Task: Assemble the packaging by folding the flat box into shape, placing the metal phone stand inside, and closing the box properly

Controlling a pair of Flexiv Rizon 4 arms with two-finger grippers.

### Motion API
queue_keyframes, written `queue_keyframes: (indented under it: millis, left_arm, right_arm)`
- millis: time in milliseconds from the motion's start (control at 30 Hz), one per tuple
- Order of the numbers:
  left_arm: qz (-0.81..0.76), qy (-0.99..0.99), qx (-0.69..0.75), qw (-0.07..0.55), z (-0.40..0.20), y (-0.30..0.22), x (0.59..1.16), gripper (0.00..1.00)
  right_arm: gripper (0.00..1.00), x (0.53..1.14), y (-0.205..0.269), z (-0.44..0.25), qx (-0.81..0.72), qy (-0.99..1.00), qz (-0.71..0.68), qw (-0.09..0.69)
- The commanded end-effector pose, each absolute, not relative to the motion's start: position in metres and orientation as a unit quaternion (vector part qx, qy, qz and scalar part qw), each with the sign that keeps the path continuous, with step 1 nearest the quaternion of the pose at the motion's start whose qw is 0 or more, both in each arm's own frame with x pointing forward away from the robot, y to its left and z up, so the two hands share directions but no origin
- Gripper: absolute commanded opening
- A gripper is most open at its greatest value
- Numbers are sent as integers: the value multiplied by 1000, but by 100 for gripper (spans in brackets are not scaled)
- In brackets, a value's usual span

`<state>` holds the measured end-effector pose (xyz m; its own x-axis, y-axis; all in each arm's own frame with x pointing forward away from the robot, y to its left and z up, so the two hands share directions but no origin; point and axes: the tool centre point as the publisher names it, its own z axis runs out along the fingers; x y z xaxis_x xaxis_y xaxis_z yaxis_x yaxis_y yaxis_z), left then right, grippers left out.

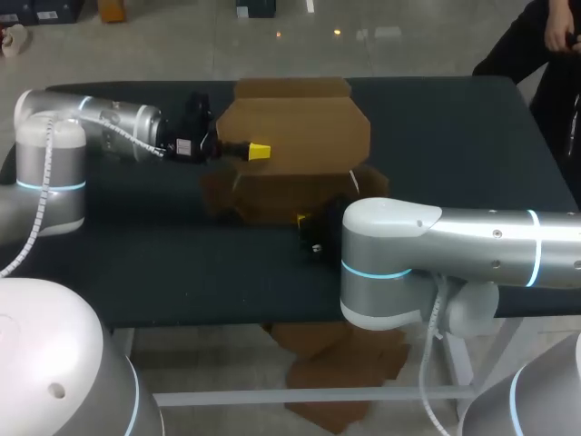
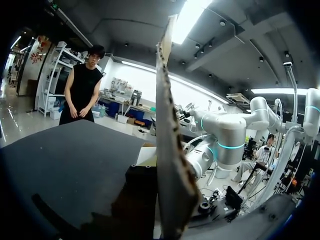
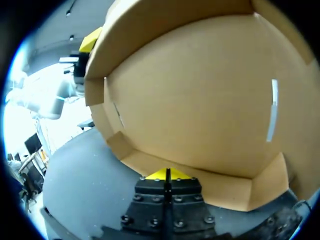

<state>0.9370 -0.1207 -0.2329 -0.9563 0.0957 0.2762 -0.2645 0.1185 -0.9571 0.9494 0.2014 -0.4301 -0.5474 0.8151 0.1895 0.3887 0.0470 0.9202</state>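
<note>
Left jaws were clamped on the left edge of the cardboard box (image 1: 300, 136) (image 2: 170, 160) (image 3: 200, 100), one yellow fingertip (image 1: 260, 151) (image 3: 92, 40) lying across its big raised panel. Right jaws were pressed together with nothing between them, tips right up at the box's low near wall, that panel looming over them. And the box itself sat mid-counter (image 1: 454, 136) (image 2: 65, 160) (image 3: 85, 190), only half formed, side flaps bent, the big panel tilted up off the dark surface.

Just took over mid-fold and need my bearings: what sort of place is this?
Probably a robotics lab bench: the left arm and right arm are at a cardboard box on a dark table.
</note>
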Motion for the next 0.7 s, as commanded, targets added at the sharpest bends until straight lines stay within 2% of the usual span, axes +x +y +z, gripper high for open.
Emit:
queue_keyframes:
  millis: [33, 700]
  left_arm:
    - [661, -734, 56, 141, -237, -121, 941, 0]
    - [662, -734, 55, 144, -236, -122, 942, 0]
  right_arm:
    - [0, 950, 205, -437, 434, 694, 537, 201]
    - [0, 950, 205, -437, 434, 694, 537, 201]
